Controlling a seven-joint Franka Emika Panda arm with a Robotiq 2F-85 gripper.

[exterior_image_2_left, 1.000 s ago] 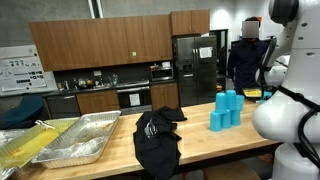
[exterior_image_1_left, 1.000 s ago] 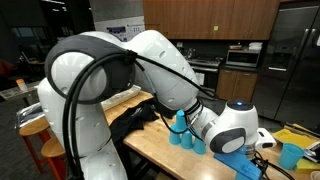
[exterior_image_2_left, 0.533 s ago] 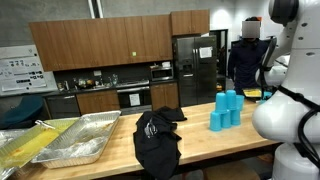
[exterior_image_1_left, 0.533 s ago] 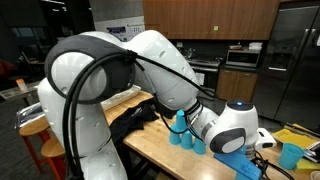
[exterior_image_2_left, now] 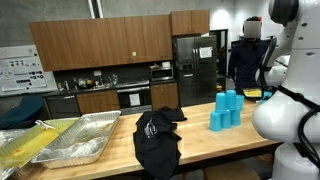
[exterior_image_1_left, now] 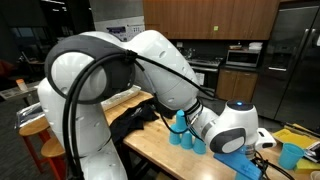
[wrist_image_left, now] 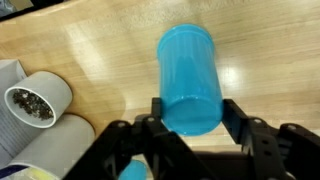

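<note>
While a blue cup (wrist_image_left: 188, 80) is being gripped by the end effector (wrist_image_left: 191, 110), whose jaws are being pressed against the cup's two sides in the wrist view, the work is being judged as partway through: the grasp is being counted as made, and the release of the cup is being counted as not yet done. The cup is being seen over the wooden table (wrist_image_left: 90, 45), near a pale container of dark grains (wrist_image_left: 28, 103) and a second pale cylinder (wrist_image_left: 55, 150). Whether its base is being rested on the table or being held clear of it cannot be told. A group of other blue cups (exterior_image_2_left: 227, 108) is being shown standing on the table in both exterior views, near a black cloth (exterior_image_2_left: 155, 140) and well apart from the foil trays (exterior_image_2_left: 75, 140). No brand or label is being shown on the gripped cup. A wall poster (exterior_image_2_left: 12, 72) is being shown with print too small to be read.
</note>
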